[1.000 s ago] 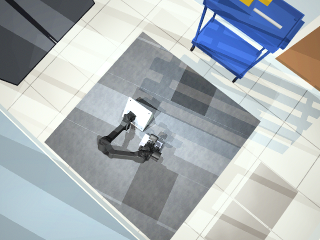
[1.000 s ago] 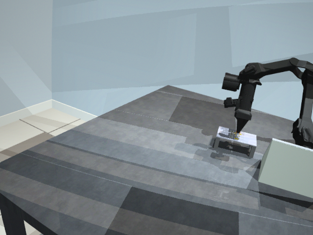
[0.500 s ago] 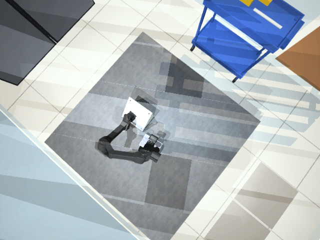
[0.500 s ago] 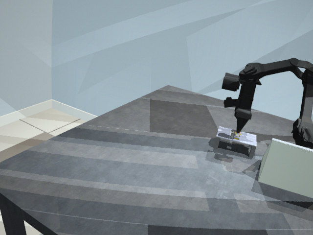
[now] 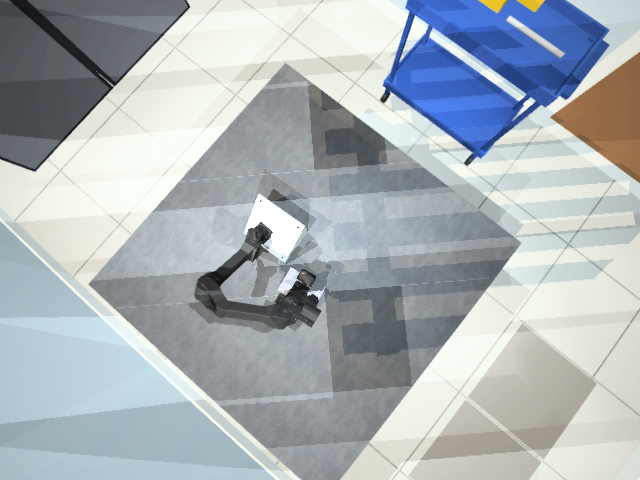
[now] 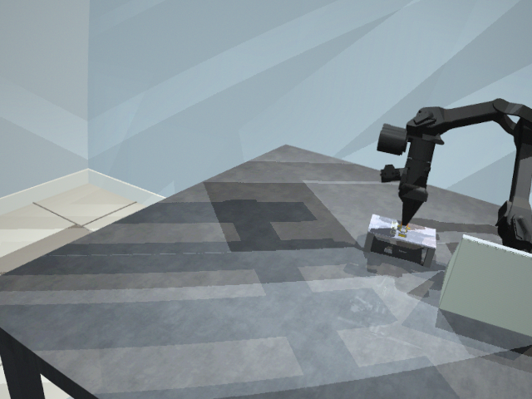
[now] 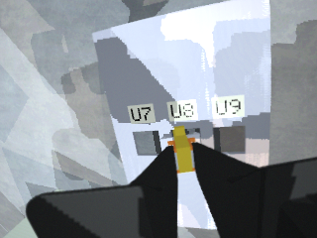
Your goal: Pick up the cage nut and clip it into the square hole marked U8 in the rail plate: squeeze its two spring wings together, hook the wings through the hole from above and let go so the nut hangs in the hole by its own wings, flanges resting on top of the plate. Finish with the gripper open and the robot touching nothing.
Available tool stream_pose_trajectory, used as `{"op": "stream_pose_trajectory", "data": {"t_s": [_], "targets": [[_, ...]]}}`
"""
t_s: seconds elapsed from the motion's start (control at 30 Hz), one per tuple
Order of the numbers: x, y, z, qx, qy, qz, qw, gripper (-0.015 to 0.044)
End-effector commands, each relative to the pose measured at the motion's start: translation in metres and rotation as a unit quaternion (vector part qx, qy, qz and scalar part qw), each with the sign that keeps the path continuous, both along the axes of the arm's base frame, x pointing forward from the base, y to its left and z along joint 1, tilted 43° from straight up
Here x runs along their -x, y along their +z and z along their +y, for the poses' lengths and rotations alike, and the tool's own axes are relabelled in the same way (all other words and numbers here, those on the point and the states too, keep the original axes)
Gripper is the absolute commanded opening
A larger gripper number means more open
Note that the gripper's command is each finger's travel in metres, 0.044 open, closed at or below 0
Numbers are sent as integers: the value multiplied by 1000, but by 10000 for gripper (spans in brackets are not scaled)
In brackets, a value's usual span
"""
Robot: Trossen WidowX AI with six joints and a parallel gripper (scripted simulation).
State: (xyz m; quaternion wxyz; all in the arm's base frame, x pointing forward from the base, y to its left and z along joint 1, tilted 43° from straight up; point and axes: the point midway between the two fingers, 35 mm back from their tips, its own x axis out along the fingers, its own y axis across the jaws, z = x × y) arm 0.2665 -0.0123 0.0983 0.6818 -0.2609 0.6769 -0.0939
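The rail plate is pale and raised above the table. Its label U8 stands between U7 and U9. My gripper points down over the plate, shut on the cage nut, which shows yellow with orange edges. The nut is at the U8 hole and covers most of it; only dark parts of the hole show beside the nut's far end. Whether its wings are through the hole is hidden. In the top view the arm hides the nut and fingertips.
The square holes U7 and U9 lie either side of the nut. A white-topped, pale green-sided block stands near the plate, by the arm's base. A blue cart stands beyond the table.
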Motion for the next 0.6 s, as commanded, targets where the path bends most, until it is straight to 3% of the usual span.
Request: {"op": "stream_pose_trajectory", "data": {"t_s": [0.0,0.57], "targets": [[0,1,0,-7,1,0,1000,26],[-1,1,-2,-23,0,4,1000,26]]}}
